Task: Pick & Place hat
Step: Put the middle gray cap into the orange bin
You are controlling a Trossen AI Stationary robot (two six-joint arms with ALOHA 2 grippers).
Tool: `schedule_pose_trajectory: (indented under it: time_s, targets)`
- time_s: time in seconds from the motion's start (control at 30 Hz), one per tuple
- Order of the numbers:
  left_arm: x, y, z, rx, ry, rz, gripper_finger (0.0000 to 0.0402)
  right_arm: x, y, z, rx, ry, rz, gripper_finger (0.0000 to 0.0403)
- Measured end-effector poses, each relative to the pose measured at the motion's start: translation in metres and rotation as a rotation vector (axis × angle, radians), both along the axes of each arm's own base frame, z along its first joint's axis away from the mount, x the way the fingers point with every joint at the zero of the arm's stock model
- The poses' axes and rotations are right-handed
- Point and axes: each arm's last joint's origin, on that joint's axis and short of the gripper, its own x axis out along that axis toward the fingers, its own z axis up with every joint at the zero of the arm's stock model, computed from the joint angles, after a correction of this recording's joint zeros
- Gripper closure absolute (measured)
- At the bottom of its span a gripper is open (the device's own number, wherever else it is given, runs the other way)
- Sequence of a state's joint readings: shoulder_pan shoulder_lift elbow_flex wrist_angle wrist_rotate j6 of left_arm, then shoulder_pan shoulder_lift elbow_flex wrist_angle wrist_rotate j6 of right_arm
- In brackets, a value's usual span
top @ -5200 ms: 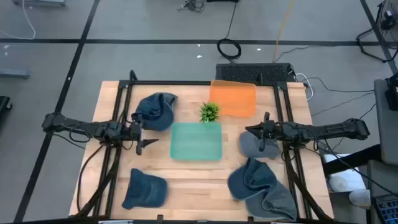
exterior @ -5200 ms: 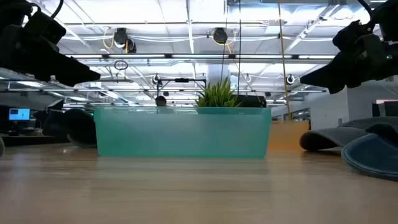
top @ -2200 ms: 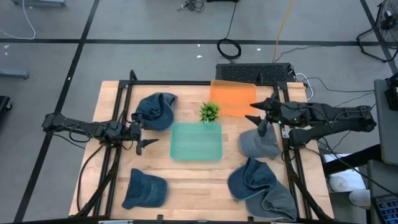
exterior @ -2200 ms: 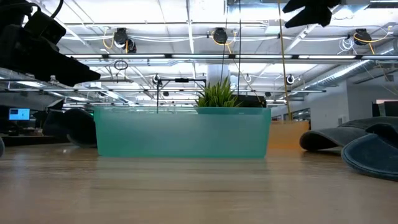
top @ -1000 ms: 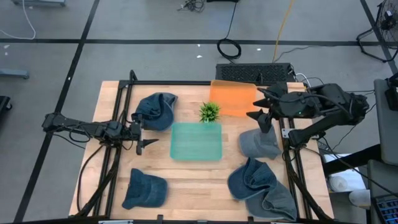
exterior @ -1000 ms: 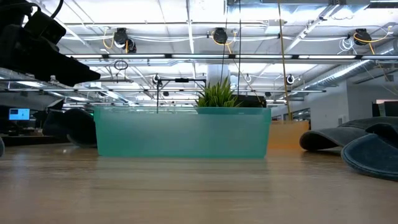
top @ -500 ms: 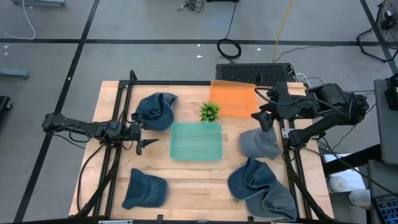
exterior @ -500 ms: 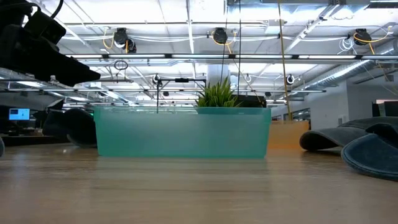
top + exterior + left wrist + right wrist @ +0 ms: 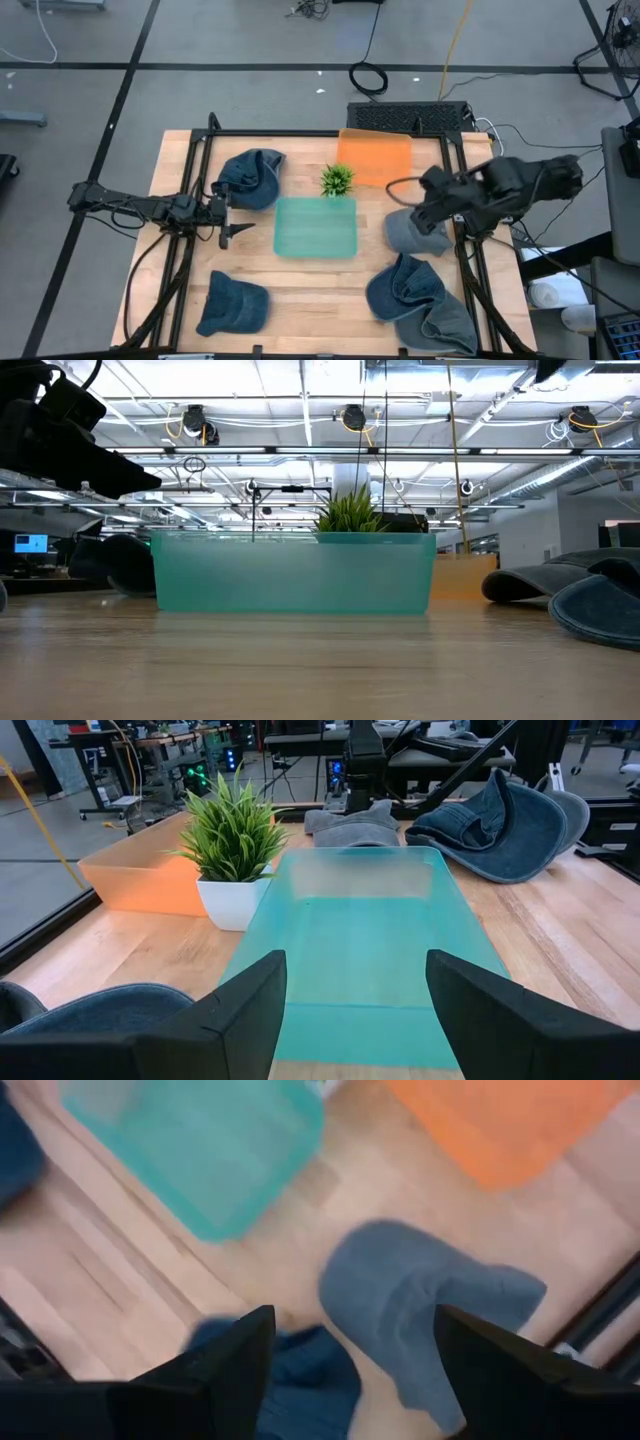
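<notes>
Nothing has been picked yet, as far as the frames show: the teal bin (image 9: 316,227) in the middle of the table (image 9: 330,300) is empty, and every hat lies on the wood. The right gripper (image 9: 345,1370) hangs high above the grey hat (image 9: 415,233), fingers spread wide with nothing between them, and that hat shows directly below and ahead of its jaws in the right wrist view. I judge this hat the target; the descent, the grasp, the carry and the drop all remain, and I assume the teal bin is where it goes.

The left gripper (image 9: 350,1010) waits low at the table's left side, jaws also wide and empty, looking straight across the teal bin toward the far side.

Beyond the right jaws lie the teal bin and an orange bin (image 9: 375,159); a small potted plant (image 9: 337,181) stands between the two. A pile of blue hats (image 9: 418,301) lies just beside the grey hat, close enough that a finger may catch its edge on the way down. Two more blue hats sit near the left gripper, one (image 9: 250,178) to the far side and one (image 9: 233,303) to the near side, both clear of the right arm's path.
</notes>
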State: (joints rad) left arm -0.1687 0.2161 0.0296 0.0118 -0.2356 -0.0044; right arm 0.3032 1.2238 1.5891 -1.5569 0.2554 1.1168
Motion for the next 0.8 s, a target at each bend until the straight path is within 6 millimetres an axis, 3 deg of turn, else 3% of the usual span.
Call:
schedule_pose_trajectory:
  time_s: [0.33, 0.8]
  targets:
    - [0.000, 0.000, 0.000, 0.000, -0.001, 0.000, 0.0151, -0.009, 0.014, -0.051, 0.042, 0.172, -0.025, 0.0142]
    - [0.000, 0.000, 0.000, 0.000, -0.001, 0.000, 0.0151, -0.013, 0.028, -0.108, 0.011, 0.329, 0.154, 0.0142]
